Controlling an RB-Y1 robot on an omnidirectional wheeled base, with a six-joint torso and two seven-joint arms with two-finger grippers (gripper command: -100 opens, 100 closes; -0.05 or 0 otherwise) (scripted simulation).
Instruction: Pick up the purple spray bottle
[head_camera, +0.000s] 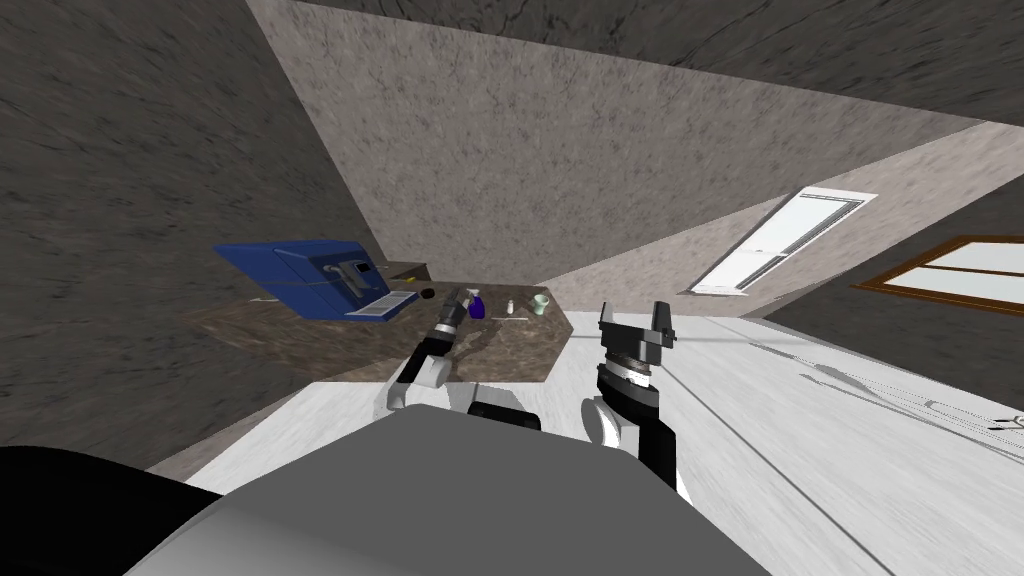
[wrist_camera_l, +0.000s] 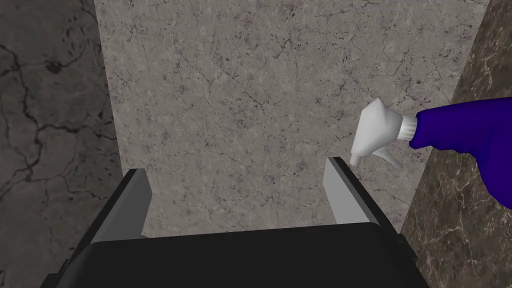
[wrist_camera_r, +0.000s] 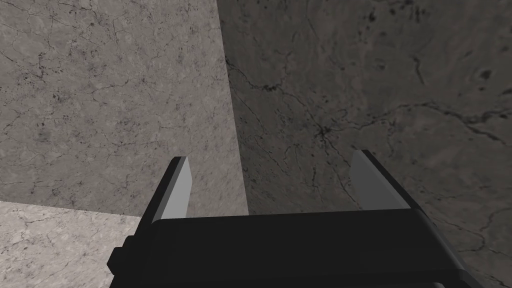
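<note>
On the dark marbled counter (head_camera: 300, 340) stand a blue boxy machine (head_camera: 310, 275) and, well apart from it, a pale green cup (head_camera: 540, 303).

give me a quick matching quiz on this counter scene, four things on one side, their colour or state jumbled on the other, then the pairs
Things:
1 spray bottle
2 cup
3 boxy machine
4 right gripper

Colour or state:
a pale green
b blue
c open, holding nothing
d purple body, white head

Pairs: 1-d, 2-a, 3-b, 4-c
</note>
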